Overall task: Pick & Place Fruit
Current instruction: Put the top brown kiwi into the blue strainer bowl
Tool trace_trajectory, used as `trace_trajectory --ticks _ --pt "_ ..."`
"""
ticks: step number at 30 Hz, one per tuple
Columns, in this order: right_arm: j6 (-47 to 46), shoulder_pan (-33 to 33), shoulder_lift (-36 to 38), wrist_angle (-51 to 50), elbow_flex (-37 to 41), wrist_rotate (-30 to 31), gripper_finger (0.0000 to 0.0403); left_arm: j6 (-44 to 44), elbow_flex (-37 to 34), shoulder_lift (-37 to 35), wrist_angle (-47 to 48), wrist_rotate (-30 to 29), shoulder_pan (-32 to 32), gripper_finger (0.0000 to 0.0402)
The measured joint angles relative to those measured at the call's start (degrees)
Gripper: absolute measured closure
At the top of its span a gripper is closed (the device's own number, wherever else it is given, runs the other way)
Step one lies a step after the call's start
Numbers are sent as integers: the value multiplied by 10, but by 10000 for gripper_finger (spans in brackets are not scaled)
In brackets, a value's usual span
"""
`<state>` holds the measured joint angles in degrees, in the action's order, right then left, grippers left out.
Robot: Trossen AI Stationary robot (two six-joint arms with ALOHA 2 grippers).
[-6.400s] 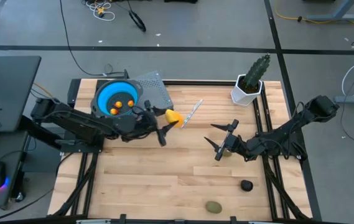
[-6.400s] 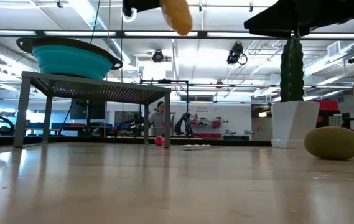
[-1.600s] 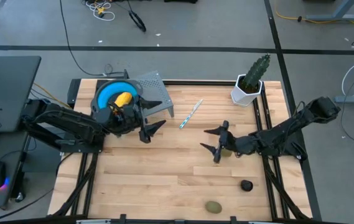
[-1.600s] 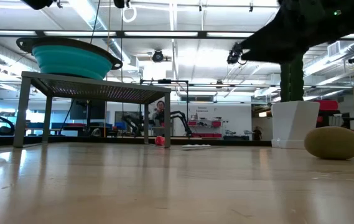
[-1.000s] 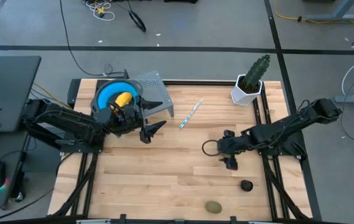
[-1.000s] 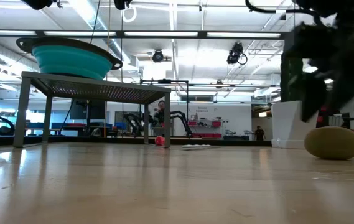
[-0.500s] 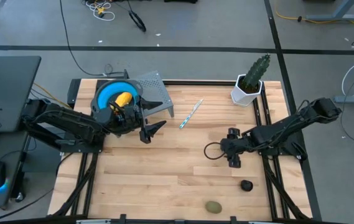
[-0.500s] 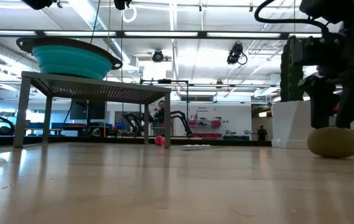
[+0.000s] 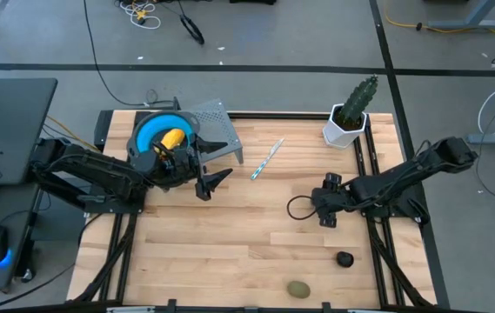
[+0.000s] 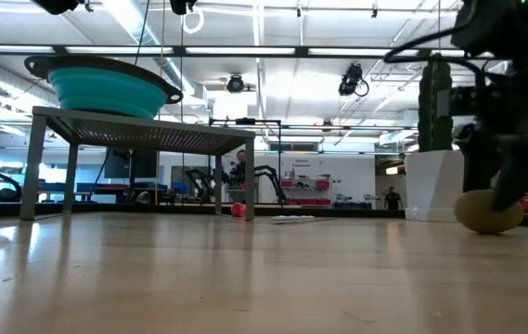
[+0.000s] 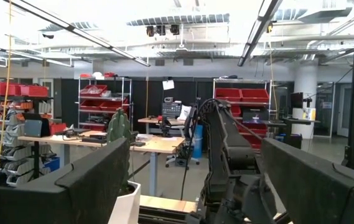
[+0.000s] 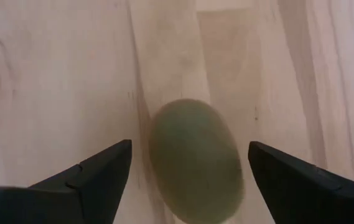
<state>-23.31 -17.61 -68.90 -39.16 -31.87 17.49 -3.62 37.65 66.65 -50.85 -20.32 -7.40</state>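
Two grippers stand wide and hold nothing: the right gripper [image 12: 186, 168] points down over an olive-green oval fruit [image 12: 195, 160] lying on the wooden table [image 9: 230, 252], in front of the white potted cactus [image 9: 351, 111], with a finger on each side and neither touching it. The left gripper [image 9: 208, 178] waits just beside the blue bowl [image 9: 150, 132], well across the table from the cactus, where a yellow-orange fruit [image 9: 172, 139] already lies. This oval looks light, hard and smooth, so it may roll or squirt free; squeezing across its narrow middle seems safest.
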Motion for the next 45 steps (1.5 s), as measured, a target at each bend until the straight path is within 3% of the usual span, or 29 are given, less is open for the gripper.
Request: trace_trajectory --ticks 13,24,31,38,45 --pt "13 12 0 38 37 21 68 -3 0 0 4 -24 0 29" --pt "15 12 0 60 37 38 173 -3 0 0 4 -28 0 29" --pt "17 12 0 56 30 33 179 -19 0 0 4 -28 0 29" --pt "17 9 0 48 -40 31 177 -72 0 0 4 -25 -3 29" --pt "47 -5 20 47 -116 -47 176 -214 6 33 -34 -30 -41 29"
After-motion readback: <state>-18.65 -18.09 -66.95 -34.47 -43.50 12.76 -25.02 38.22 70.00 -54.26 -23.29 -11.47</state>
